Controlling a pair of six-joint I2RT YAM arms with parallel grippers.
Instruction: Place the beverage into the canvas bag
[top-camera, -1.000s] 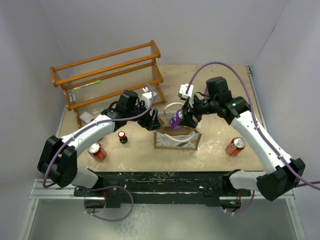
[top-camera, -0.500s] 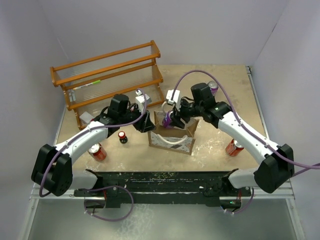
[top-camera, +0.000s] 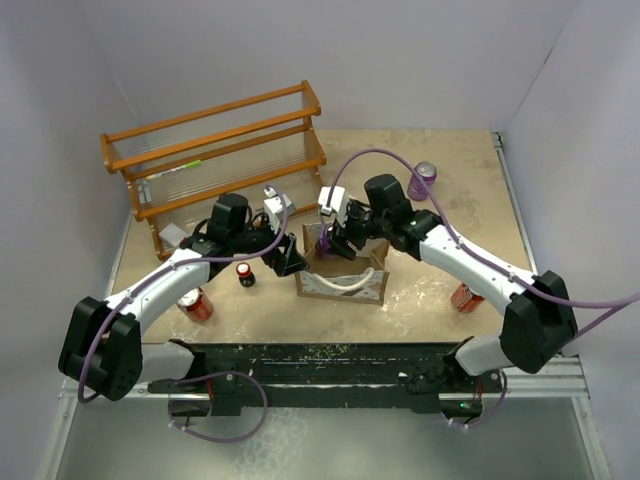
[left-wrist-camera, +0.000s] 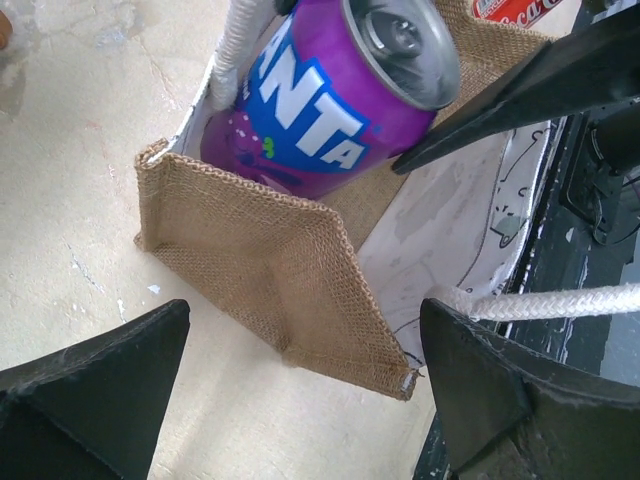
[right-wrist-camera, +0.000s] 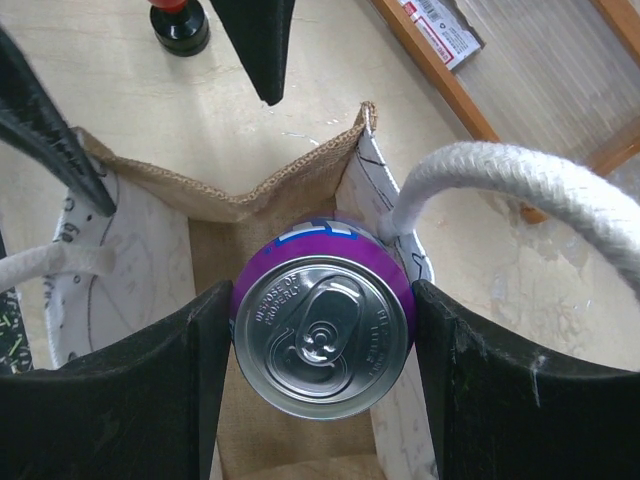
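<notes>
There is one canvas bag (left-wrist-camera: 260, 250) at the centre of the frame, carrying two white rope handles (right-wrist-camera: 500, 175). Soda cans number four in all: two purple and two red. The purple pair is a grape Fanta can (left-wrist-camera: 320, 100) at the centre and a second purple can (top-camera: 422, 180) toward the upper right. The red pair is a red can (top-camera: 195, 304) at lower left and a second red can (top-camera: 466, 295) at lower right. There is also one small dark bottle with a red cap (top-camera: 245, 274) left of centre, one wooden rack (top-camera: 215, 150) at upper left, and two robot arms (top-camera: 160, 282).
</notes>
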